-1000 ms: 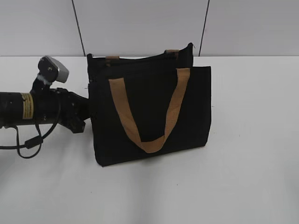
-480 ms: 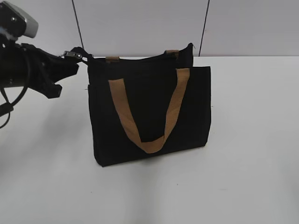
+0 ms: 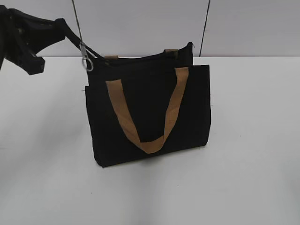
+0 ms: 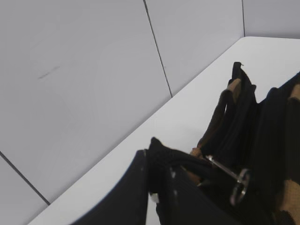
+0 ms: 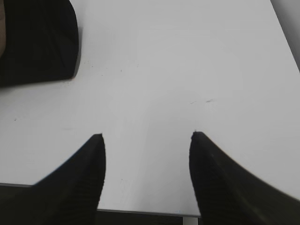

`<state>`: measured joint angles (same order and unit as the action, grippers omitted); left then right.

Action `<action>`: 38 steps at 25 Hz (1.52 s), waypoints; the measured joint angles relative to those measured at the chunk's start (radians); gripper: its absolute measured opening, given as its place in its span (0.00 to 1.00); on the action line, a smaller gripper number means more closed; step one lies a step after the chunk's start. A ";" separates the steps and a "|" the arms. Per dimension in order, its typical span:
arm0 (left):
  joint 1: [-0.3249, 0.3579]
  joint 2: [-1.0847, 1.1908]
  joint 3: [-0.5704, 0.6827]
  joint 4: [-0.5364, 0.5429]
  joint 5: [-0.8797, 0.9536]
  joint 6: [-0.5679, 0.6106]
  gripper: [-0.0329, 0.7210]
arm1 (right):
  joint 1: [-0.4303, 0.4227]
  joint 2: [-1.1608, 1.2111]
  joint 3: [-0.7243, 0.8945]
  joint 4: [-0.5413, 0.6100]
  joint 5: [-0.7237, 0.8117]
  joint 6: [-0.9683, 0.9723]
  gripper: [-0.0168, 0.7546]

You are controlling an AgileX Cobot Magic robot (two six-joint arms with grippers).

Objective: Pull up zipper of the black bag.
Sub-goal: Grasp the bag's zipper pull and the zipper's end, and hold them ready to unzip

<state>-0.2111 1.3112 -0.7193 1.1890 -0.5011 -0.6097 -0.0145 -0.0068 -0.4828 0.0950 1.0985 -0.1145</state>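
The black bag (image 3: 150,112) stands upright mid-table, with a tan handle (image 3: 145,143) hanging down its front. My left gripper (image 3: 60,23) is above and left of the bag's top left corner. It is shut on a black strap that runs taut from the end of the zipper (image 3: 140,57). The silver pull tab (image 3: 86,63) hangs from that strap just past the fingertips. In the left wrist view the jaws (image 4: 154,157) pinch the strap, with the silver tab (image 4: 238,187) beyond. My right gripper (image 5: 146,140) is open and empty over bare table. A bag corner (image 5: 37,42) lies ahead to its left.
The white table (image 3: 253,140) extends all around the bag. A pale panelled wall (image 3: 140,23) stands right behind the bag. The table's near edge (image 5: 140,213) shows below my right jaws. My right arm is out of the exterior view.
My left gripper rose from table height beside the bag's left side to above its top left corner, drawing the strap taut. The bag's left top corner lifted slightly.
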 joint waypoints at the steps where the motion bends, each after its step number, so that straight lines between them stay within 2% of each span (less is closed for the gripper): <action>1: -0.003 -0.013 0.000 0.001 -0.001 0.000 0.08 | 0.000 0.000 0.000 0.000 0.000 0.000 0.60; 32: -0.011 -0.066 0.001 0.017 -0.011 0.000 0.08 | 0.000 0.000 -0.005 0.011 -0.008 -0.002 0.60; 38: -0.011 -0.066 0.001 0.017 -0.011 0.000 0.08 | 0.000 0.123 -0.037 0.150 -0.161 -0.147 0.60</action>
<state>-0.2222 1.2457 -0.7184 1.2059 -0.5121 -0.6097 -0.0145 0.1158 -0.5202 0.2447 0.9374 -0.2618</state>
